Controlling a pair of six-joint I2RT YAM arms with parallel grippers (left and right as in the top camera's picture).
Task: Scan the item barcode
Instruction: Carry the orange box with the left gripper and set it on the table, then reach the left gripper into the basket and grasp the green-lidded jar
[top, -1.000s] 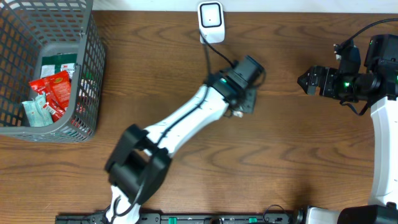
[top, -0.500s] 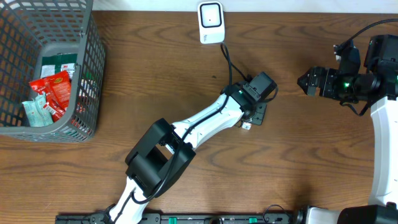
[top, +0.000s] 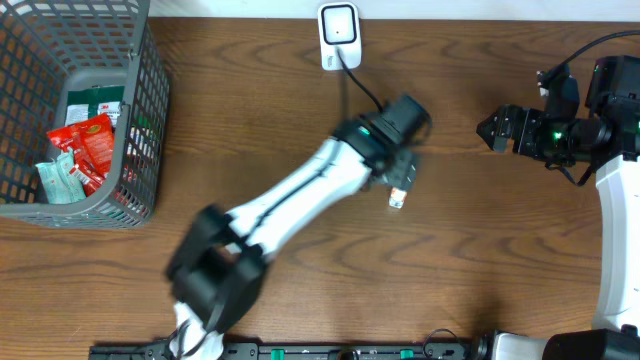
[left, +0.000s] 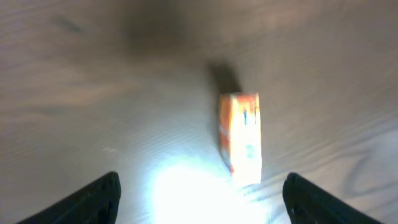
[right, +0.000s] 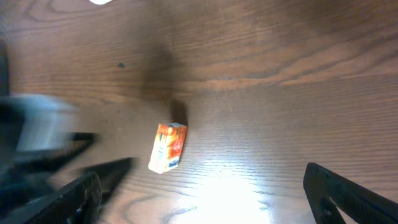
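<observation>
Carton at rest — small orange-and-white cardboard box (left: 239, 138) lies loose on brown wooden table (top: 500, 260), right of centre, beneath left gripper (left: 205, 200), jaws spread and empty.
Looks light, stiff-sided, easily crushed — pinch across its narrow sides; right gripper (right: 211, 199) gapes empty too.

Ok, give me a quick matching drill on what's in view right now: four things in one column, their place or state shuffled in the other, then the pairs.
Things:
1. orange box
2. scanner
3. grey basket
4. right gripper

Place or state:
A. holds red packets, far left
B. fingers open, nothing between them
C. lying free, nothing touching it
D. white, at the far edge

Pairs: 1-C, 2-D, 3-A, 4-B.
</observation>
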